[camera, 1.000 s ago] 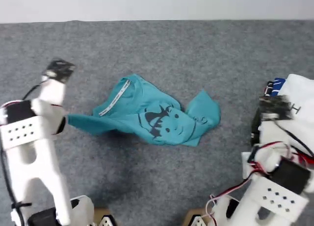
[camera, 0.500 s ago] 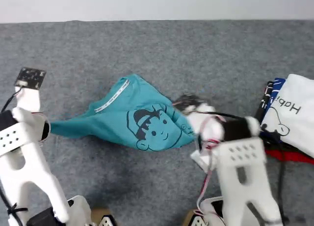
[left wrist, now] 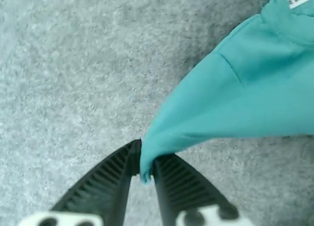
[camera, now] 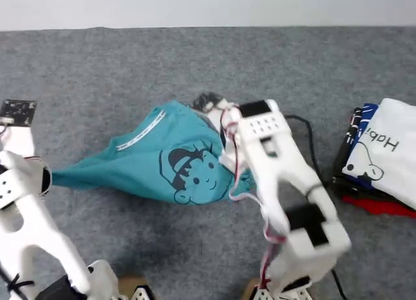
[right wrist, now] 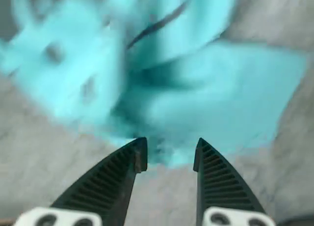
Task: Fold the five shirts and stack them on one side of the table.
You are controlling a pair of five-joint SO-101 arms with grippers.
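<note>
Over the last second the right arm swung away from the stack point(camera: 383, 160) and out over the shirt point(camera: 162, 160). The left arm dragged a sleeve further toward the table point(camera: 273, 66) edge — stretching it flat before folding, we judge. Left gripper point(left wrist: 142, 168) is raised, clamped on the sleeve tip. Right gripper point(right wrist: 167, 155) is spread above the shirt's edge — nothing held.
</note>
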